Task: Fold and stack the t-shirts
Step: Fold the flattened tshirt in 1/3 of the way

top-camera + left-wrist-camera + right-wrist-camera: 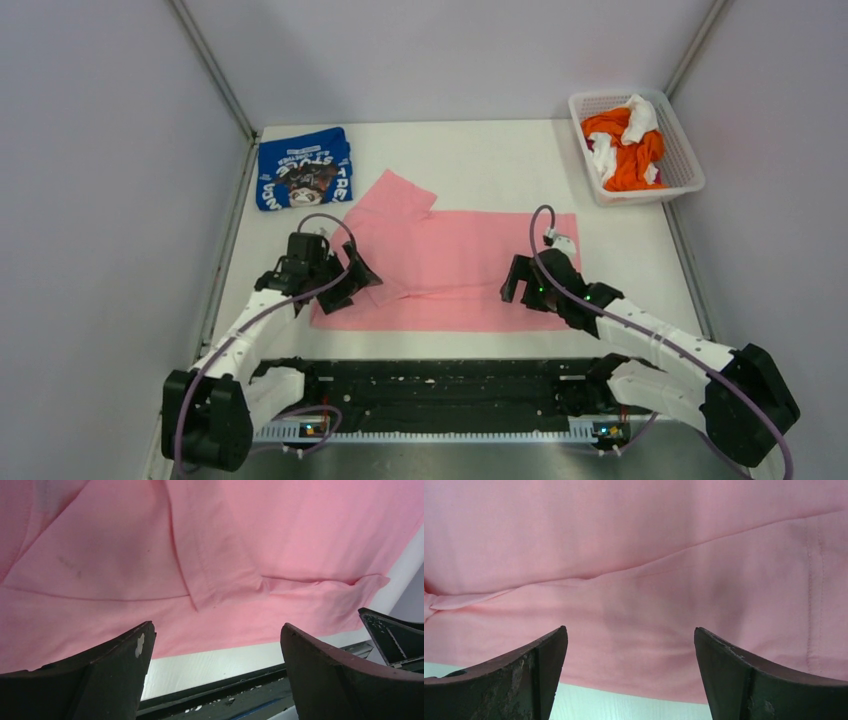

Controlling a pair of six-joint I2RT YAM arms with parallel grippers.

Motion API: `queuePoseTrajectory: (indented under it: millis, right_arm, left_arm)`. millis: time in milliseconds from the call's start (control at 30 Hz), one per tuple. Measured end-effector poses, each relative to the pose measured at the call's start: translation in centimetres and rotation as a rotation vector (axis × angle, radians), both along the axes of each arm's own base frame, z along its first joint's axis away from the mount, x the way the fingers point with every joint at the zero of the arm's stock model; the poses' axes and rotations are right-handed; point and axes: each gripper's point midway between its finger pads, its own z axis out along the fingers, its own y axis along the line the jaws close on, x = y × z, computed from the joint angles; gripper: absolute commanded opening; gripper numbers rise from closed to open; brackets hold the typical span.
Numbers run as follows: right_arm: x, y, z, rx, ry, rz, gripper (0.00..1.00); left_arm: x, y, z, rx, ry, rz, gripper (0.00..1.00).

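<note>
Two arms low, left tool (350, 286) and right tool (526, 290) each agape above pink t-shirt (465, 262).

We see the spread t-shirt (470, 260) flat at the centre of the table (500, 160). The folded t-shirt (303, 168) lies far left behind it. The basket (652, 195) sits far right with cloths (625, 150) in it. The left gripper (358, 283) and right gripper (520, 285) hang over the spread t-shirt's near-left and near-right parts.
</note>
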Motion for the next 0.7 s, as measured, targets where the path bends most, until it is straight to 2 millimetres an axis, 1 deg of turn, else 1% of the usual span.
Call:
queuePoseTrajectory:
  millis: [100, 300, 400, 533, 700]
  right_arm:
    - [0.5, 0.2, 0.4, -0.011, -0.015, 0.012, 0.96]
    - [0.8, -0.1, 0.2, -0.046, -0.021, 0.022, 0.96]
    - [0.9, -0.3, 0.1, -0.060, -0.024, 0.023, 0.96]
    - [1.3, -0.3, 0.5, -0.068, -0.040, 0.016, 0.97]
    - [1.4, -0.6, 0.5, -0.082, -0.046, 0.007, 0.97]
  left_arm:
    - [1.1, -0.7, 0.2, -0.019, -0.011, -0.017, 0.99]
    - [2.3, -1.4, -1.8, -0.033, 0.042, -0.020, 0.98]
    - [2.7, -1.8, -2.5, -0.040, 0.054, -0.024, 0.97]
    - [3.3, -2.3, -2.9, -0.056, 0.051, -0.030, 0.96]
    - [4.3, -2.9, -2.8, -0.076, 0.042, -0.034, 0.96]
